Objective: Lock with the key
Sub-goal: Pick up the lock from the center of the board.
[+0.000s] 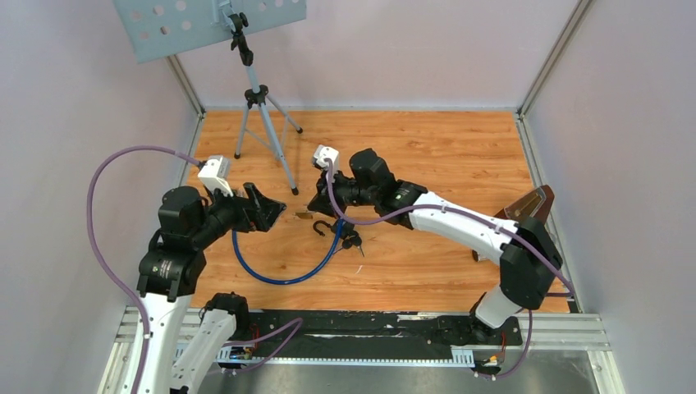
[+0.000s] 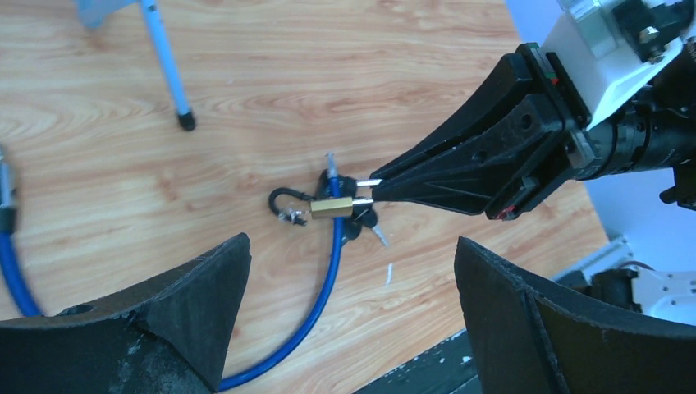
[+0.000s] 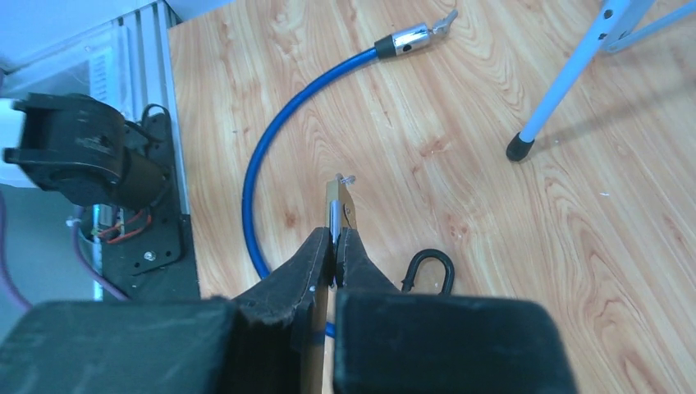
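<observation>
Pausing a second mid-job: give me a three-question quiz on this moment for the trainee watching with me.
1. True or false: the left gripper is shut on the blue cable.
2. Fill in: the cable's silver end lies ___ (touching / apart from) the brass padlock.
3. Pick one: the right gripper pinches the silver shackle of: A the brass padlock; B the cable's silver end; C the left gripper.

Key: 1 false, its fingers stand wide apart; 2 apart from; 3 A.
</observation>
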Available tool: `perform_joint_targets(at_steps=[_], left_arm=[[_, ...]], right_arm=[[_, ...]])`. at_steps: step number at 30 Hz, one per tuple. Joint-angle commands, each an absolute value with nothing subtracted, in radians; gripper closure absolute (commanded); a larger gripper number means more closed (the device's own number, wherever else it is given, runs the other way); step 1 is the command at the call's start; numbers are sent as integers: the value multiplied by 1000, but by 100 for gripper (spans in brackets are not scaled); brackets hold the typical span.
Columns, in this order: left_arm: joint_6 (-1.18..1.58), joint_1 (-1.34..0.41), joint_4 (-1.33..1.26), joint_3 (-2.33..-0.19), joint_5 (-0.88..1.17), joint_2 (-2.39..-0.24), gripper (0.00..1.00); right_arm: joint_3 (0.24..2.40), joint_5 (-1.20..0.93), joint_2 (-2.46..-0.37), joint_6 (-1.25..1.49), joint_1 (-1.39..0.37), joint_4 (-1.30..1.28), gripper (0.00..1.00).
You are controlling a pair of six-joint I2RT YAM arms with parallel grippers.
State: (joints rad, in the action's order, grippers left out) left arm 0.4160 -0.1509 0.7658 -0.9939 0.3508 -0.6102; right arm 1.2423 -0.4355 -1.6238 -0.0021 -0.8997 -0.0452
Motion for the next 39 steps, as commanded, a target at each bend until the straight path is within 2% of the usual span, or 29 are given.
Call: perform_joint_targets(at_steps=[1,11,13,16,19,22,25,35,37,38,39], left_arm=[[479,-150,500,-937,481,-642,0],[475,-150,150,-845,541,-738,0],[442,-150,77,-835,614,-761,0],[444,-150,-91,-822,870,-814,0],[599,-151,-296,-809,1074,-851,0],[705,-155,-488,-786,1136,-866,0],[702,-168,-465,-800,1156,-879,2],[746,-252,-445,-808,1151,-869,26],[751,-264,-476,-799,1150,-856,33],[760,-270,-487,-795,1155,-853,42],[762,-273,-500,-793,1160,-851,46]], right_arm=[[1254,-407,-1499,88,-898,-75,100],[1259,-342,-1311,359,-855,-151,100],[1268,-360,-1278,405,-837,-171,100],[1290,-415,-1247,471,-801,-188,100],[1313,-444,-1244,503,-787,-211,100],[1325,-484,-1241,525,-787,-209,100],[1337,-533,-1238,546,-787,-194,100],[1390,-616,-1259,630,-787,-126,100],[1403,-627,-1270,646,-787,-127,100],[1409,-634,-1274,658,-787,-129,100],[1412,-641,-1277,668,-787,-129,100]])
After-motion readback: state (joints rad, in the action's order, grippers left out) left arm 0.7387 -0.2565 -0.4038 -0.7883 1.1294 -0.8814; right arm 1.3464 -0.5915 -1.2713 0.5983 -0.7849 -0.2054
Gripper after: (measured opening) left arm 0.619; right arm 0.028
